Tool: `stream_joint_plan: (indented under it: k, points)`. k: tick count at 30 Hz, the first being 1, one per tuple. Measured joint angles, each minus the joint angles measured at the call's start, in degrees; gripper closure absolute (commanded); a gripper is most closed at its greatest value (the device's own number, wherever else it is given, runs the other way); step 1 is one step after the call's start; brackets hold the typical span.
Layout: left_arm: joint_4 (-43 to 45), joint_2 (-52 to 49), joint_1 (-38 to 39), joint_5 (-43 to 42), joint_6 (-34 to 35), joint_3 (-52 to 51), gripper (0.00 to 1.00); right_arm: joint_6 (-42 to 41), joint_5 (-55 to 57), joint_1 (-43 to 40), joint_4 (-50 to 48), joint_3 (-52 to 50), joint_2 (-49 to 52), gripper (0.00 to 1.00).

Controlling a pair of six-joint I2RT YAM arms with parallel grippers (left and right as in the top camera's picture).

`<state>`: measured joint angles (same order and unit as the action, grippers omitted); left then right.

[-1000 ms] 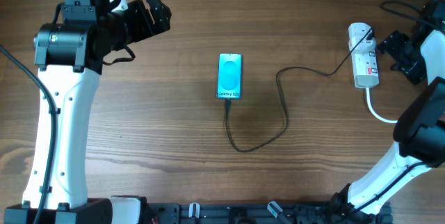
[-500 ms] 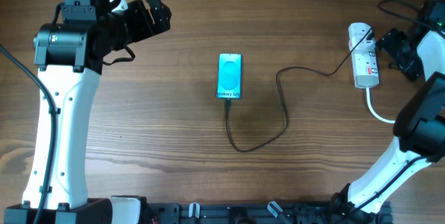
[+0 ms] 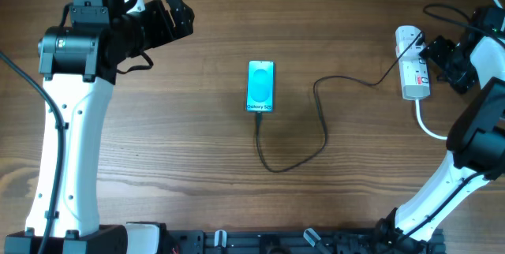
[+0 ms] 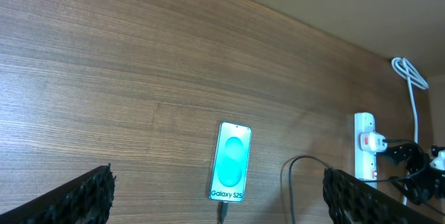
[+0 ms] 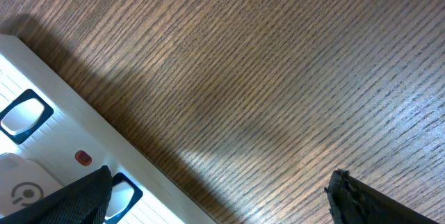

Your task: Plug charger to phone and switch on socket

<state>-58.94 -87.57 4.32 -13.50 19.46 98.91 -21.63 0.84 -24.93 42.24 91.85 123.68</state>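
The phone (image 3: 261,86) is found flat at the middle of the table (image 3: 197,143), screen up and lit cyan, with its white "Galaxy" strip at the near end. The charger (image 3: 319,120) is laid in a loop to the right of the phone. Its small tip meets the phone's near end, but whether it is fully seated cannot be told. Its other end is led up to the socket (image 3: 413,63).

The socket is located near the right edge of the table, lying lengthwise, with a white cord (image 3: 427,126) running from its near end. In the right wrist view, two rocker switches (image 5: 24,116) and a small red mark (image 5: 83,158) are seen on its face. The switch position cannot be determined.

The right gripper (image 3: 434,55) is held just beside the socket's right side, with jaws spread wide and nothing gripped. Contact with the socket cannot be confirmed.

The left gripper (image 3: 180,13) is held well apart from the phone, at the far left. Its jaws are likewise spread wide and empty.
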Motion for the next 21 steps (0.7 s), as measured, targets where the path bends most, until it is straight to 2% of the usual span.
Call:
stream_joint_plan:
  k: [21]
  points:
    - [0.0,0.0,0.0,0.0,0.0,0.0,0.0,-0.1,-4.0,-0.8,2.7,0.1,0.0,0.0]
